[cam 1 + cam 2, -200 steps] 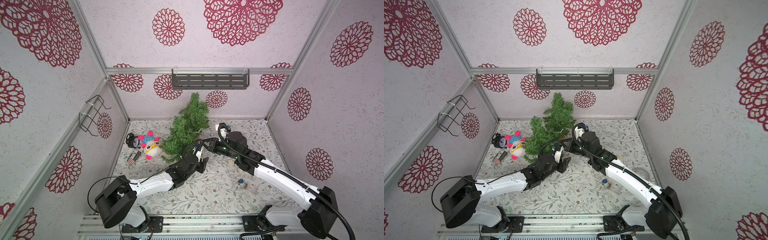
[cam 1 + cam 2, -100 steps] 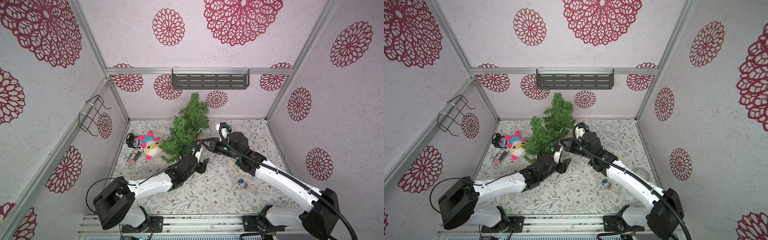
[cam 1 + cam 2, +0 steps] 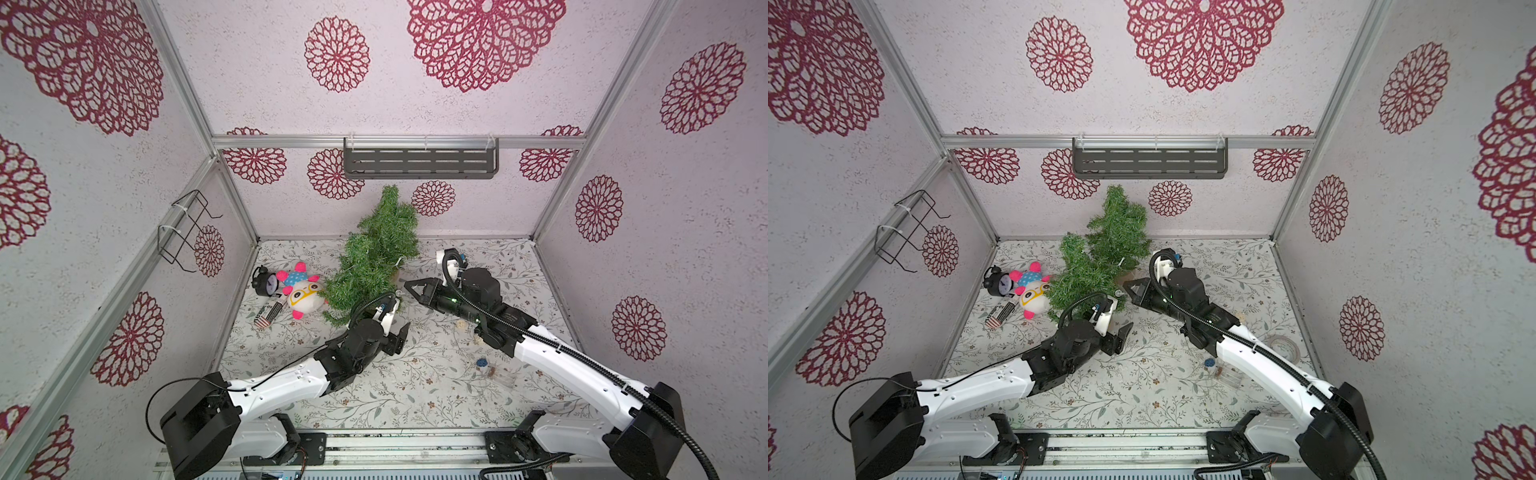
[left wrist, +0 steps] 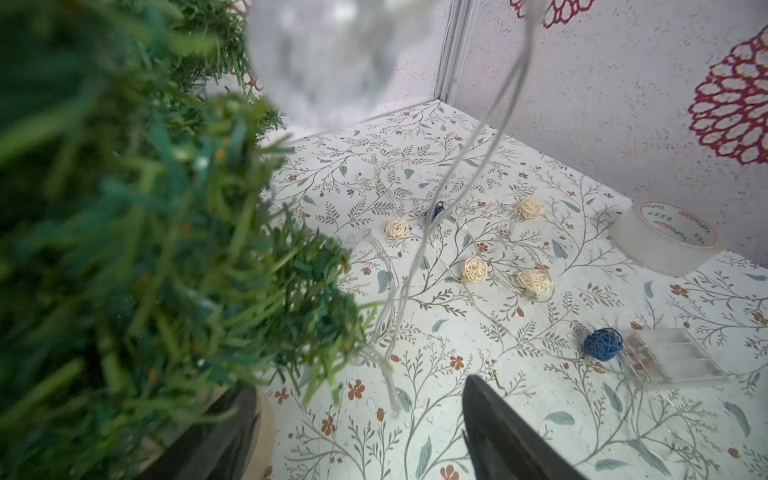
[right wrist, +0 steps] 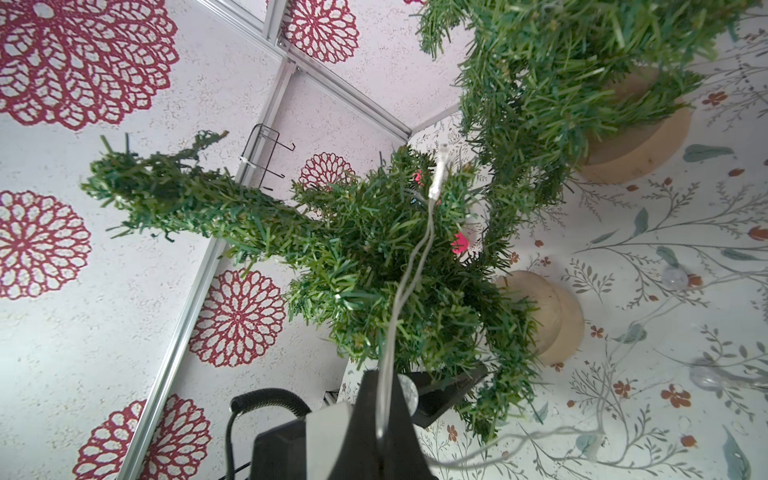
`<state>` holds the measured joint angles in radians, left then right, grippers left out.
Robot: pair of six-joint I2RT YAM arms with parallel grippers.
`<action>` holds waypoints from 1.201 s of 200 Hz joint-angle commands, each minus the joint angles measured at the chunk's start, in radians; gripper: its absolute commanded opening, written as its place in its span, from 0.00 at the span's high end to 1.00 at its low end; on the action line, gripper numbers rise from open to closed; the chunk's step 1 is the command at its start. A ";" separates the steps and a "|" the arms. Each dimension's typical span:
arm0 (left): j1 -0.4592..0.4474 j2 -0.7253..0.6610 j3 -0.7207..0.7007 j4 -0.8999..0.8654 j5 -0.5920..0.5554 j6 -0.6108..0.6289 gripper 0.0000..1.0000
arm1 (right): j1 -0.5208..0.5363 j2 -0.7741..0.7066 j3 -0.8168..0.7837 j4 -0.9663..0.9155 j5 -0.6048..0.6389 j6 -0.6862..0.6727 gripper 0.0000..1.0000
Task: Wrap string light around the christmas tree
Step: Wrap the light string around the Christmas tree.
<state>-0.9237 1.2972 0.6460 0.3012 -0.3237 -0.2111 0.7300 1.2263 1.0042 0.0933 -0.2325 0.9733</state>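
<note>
Christmas tree (image 3: 365, 278) centre frame; string light (image 4: 473, 269) mostly loose on the floor, lower right of it.
Wire looks limp, light and snag-prone; battery box (image 3: 498, 376) probably its only weight. Right gripper (image 5: 382, 386) pinches wire beside the tree. Left gripper (image 4: 357, 415) spread, empty. Best grabbed between bulbs.

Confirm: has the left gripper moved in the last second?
Yes, slightly: the left gripper has drawn back from the christmas tree, toward the front rail.
</note>
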 commanded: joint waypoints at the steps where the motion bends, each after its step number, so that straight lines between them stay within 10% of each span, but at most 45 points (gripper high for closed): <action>1: 0.009 0.037 0.032 0.097 0.015 0.041 0.23 | 0.005 -0.042 -0.001 0.042 -0.004 0.024 1.00; 70: 0.029 0.174 0.138 0.165 0.078 0.049 0.35 | 0.009 -0.045 -0.031 0.107 -0.039 0.077 1.00; 146: 0.037 0.117 0.113 0.064 0.173 -0.068 0.86 | -0.010 -0.011 -0.034 0.167 -0.008 0.042 1.00; 240: 0.097 0.161 0.365 -0.459 0.486 -0.225 0.99 | -0.211 -0.151 -0.204 0.051 -0.111 -0.300 0.45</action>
<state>-0.8532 1.4258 0.9649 0.0059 0.0509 -0.3706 0.5289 1.1416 0.8581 0.1658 -0.3271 0.8524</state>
